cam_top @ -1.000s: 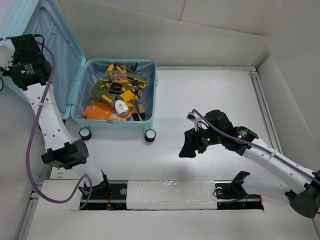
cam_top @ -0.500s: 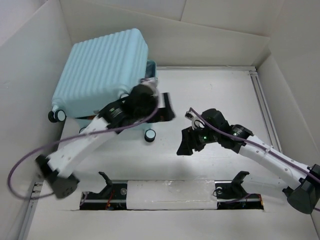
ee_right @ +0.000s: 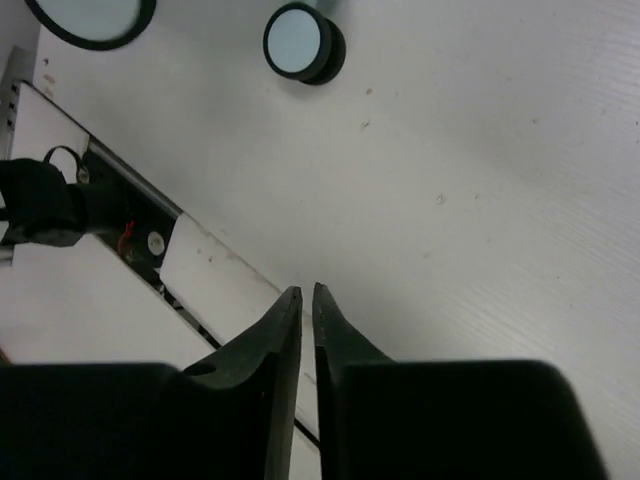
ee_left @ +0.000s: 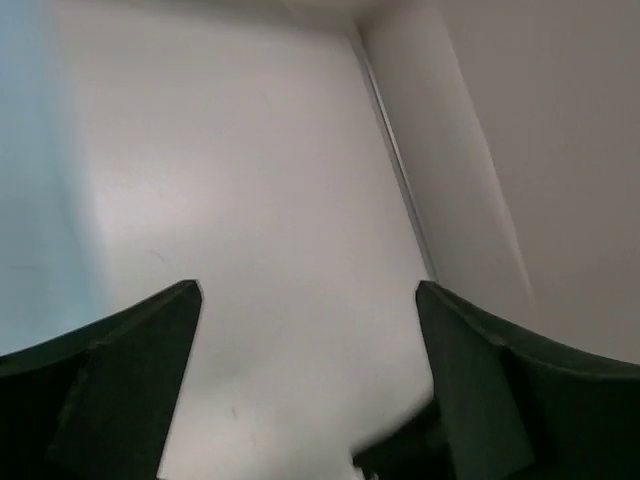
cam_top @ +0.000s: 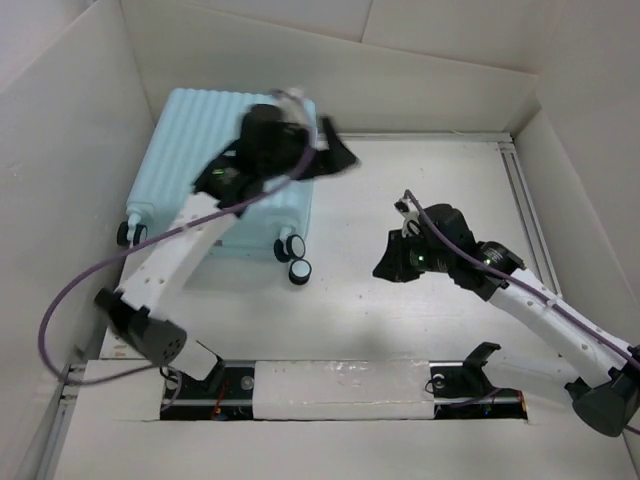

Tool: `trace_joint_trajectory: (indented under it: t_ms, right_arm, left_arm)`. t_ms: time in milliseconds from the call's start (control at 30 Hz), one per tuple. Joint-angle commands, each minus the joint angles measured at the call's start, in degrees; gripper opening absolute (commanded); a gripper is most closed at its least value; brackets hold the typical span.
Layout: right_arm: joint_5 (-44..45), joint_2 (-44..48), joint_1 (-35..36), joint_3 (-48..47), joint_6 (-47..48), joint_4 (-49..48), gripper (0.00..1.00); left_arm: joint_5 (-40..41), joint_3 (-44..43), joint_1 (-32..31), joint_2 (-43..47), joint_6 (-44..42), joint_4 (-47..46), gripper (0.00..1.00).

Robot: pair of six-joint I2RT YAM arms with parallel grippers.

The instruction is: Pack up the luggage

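Note:
The luggage (cam_top: 190,130), a pale aqua ribbed suitcase, lies closed at the back left of the table, with its caster wheels (cam_top: 299,270) at its near edge. My left arm reaches across its shell. The left gripper (cam_top: 338,156) hangs open just past the case's right edge and holds nothing. In the left wrist view its dark fingers (ee_left: 130,360) stand wide apart over bare table, with the luggage (ee_left: 30,200) as a blue strip at the left. My right gripper (cam_top: 385,268) is well above the table, right of the wheels. Its fingertips (ee_right: 288,305) are pressed together with nothing between them.
White walls box in the table on the left, back and right. A metal rail (cam_top: 525,210) runs along the right side. The arms' base strip (cam_top: 340,388) with black clamps (cam_top: 478,358) lies along the near edge. Two wheels (ee_right: 300,42) show in the right wrist view.
The luggage lid has swung down and the case now lies closed. My left arm let go of the lid, crossed over the case and opened. My right gripper has shut.

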State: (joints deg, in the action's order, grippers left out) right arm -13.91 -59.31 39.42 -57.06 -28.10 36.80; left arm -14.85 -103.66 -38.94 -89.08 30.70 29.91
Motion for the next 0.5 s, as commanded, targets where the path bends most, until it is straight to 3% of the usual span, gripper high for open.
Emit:
trace_joint_trajectory:
  t_ms: [0, 33, 67, 100, 200, 233, 367, 467]
  right_arm:
    - [-1.7, 1.0, -1.4, -1.5, 3.2, -0.8, 0.13]
    - [-1.7, 0.5, -1.5, -2.0, 2.6, -0.8, 0.07]
    - [-1.7, -0.6, -1.5, -2.0, 2.6, -1.5, 0.0]
    - [-1.7, -1.3, -1.5, -2.7, 2.1, -1.5, 0.0]
    - [-1.2, -4.4, -2.0, -5.2, 1.6, -1.5, 0.0]
    - [-0.3, -5.0, -2.0, -5.8, 1.6, -1.5, 0.0]
    - [1.1, -9.7, -4.1, -9.6, 1.0, -4.2, 0.0]
    - [0.4, -16.1, -5.2, -14.9, 1.0, -7.2, 0.0]
  left_arm:
    - [3.7, 13.5, 25.8, 13.1, 13.7, -30.5, 0.85]
    - [5.3, 14.4, 29.3, 13.1, 15.8, -30.0, 0.67]
    - [6.4, 14.4, 32.3, 13.1, 16.4, -27.0, 0.55]
    - [8.0, 11.4, 38.2, 11.6, 16.4, -22.1, 0.28]
    - [12.8, 6.7, 44.7, 8.7, 15.6, -15.8, 0.19]
    - [14.8, 5.6, 48.7, 7.1, 15.1, -15.1, 0.19]
    - [22.8, -1.4, 54.7, 1.0, 12.9, -8.0, 0.23]
    - [29.9, -3.7, 55.3, -4.6, 10.2, -5.1, 0.24]
